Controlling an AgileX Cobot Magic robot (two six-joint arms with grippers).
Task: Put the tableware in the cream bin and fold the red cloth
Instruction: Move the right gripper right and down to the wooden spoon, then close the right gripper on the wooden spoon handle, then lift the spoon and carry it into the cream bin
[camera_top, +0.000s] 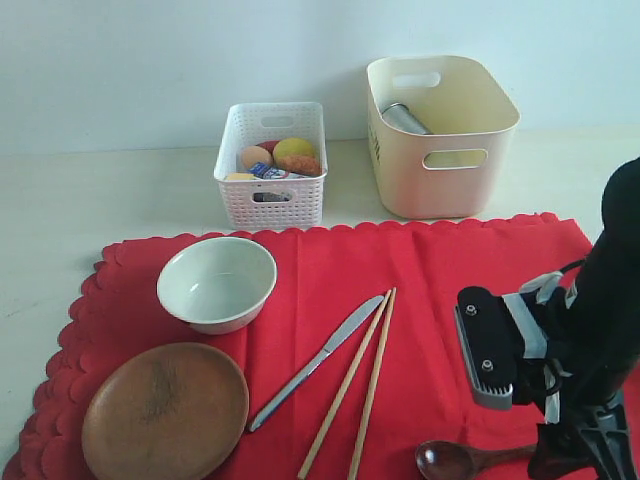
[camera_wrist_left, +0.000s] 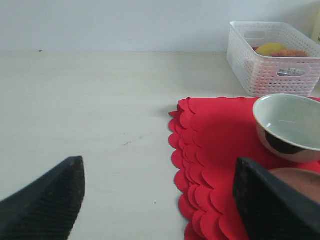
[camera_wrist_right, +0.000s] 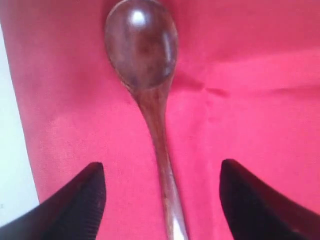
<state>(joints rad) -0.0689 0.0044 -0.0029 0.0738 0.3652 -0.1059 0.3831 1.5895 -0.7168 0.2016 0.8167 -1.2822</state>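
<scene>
The red cloth (camera_top: 430, 270) lies flat on the table. On it rest a pale bowl (camera_top: 216, 283), a round wooden plate (camera_top: 165, 410), a metal knife (camera_top: 318, 360), a pair of chopsticks (camera_top: 360, 390) and a dark wooden spoon (camera_top: 455, 460). A steel cup (camera_top: 404, 118) leans inside the cream bin (camera_top: 445, 180). My right gripper (camera_wrist_right: 162, 165) is open low over the cloth, its fingers on either side of the handle of the spoon (camera_wrist_right: 142, 50) without touching it. My left gripper (camera_wrist_left: 160, 160) is open and empty held back at the front left of the table, well away from the bowl (camera_wrist_left: 290, 122).
A white perforated basket (camera_top: 272, 165) holding food items stands behind the cloth, left of the cream bin. Bare pale table (camera_wrist_left: 100, 100) stretches left of the cloth. A wall closes off the back.
</scene>
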